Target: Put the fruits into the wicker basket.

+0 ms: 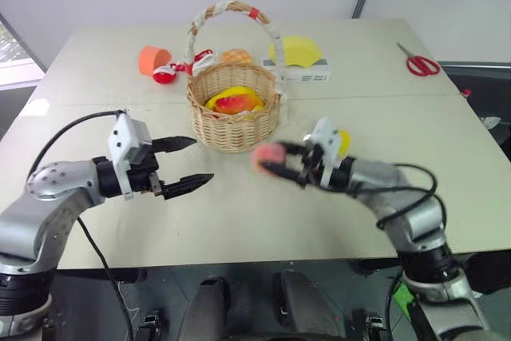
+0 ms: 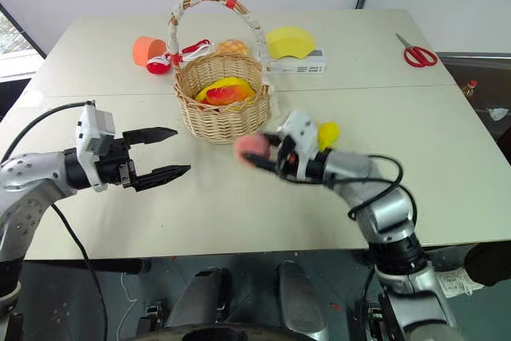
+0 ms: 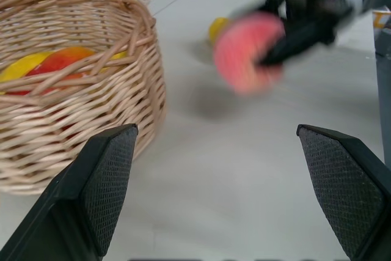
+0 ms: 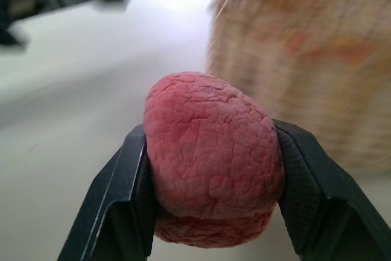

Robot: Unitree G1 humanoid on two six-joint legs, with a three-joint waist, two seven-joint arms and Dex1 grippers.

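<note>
On the bench [image 1: 415, 141], the wicker basket [image 1: 234, 114] holds a yellow fruit and a red-orange fruit [image 1: 236, 102]. The left gripper [image 1: 185, 163] hovers level, its fingers wide apart and empty. The right gripper [image 1: 275, 157], raised beside the basket, clamps the pink peach [image 4: 214, 158]. No writing is readable.

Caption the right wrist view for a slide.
Right gripper clamps the wrinkled pink toy peach beside the round woven wicker basket.
</note>
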